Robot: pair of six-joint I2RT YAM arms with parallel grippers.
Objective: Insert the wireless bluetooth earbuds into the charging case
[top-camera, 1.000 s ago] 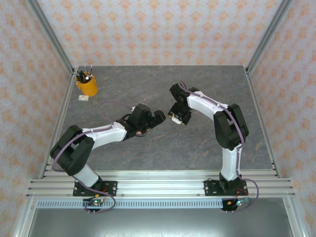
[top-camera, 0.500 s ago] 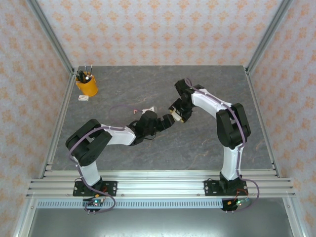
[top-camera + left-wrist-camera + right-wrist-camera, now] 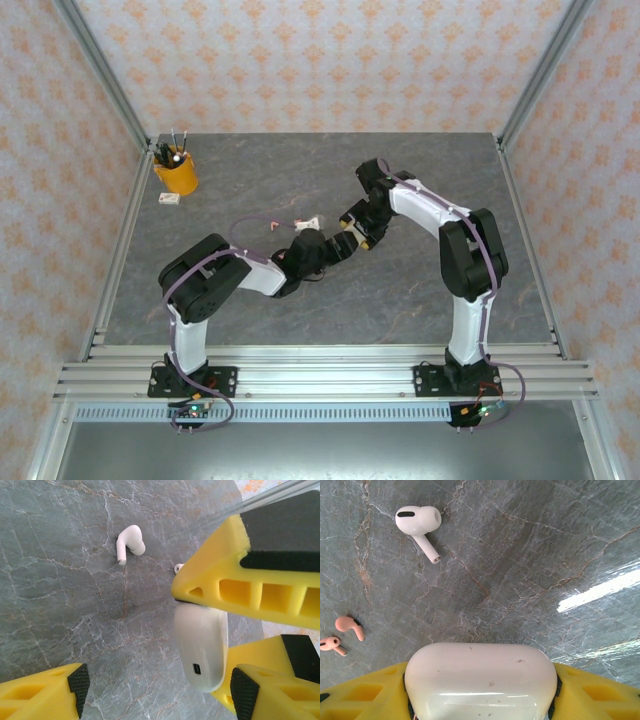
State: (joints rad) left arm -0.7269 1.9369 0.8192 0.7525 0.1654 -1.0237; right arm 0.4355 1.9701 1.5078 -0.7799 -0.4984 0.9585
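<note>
My right gripper [image 3: 480, 692] is shut on the white charging case [image 3: 480, 680], whose lid looks closed, and holds it above the grey table. In the left wrist view the case [image 3: 202, 650] hangs between the right arm's yellow fingers [image 3: 240, 575]. My left gripper [image 3: 160, 687] is open around the case's lower end, with its right pad [image 3: 244, 690] close beside it and a wide gap on the left. One white earbud [image 3: 420, 525] lies on the table beyond the case, and two coral-pink earbuds [image 3: 349, 626] lie to its left. The white earbud [image 3: 129, 542] also lies ahead of the left gripper.
An orange cup of pens [image 3: 176, 172] and a small white block [image 3: 170, 198] stand at the back left corner. The two grippers meet mid-table, left gripper [image 3: 338, 246] beside right gripper [image 3: 358, 230]. Metal frame rails run along the table's sides.
My left arm has swung right and forward until its gripper reached the case in the right gripper, and its jaws have narrowed. The right gripper shifted slightly back.
</note>
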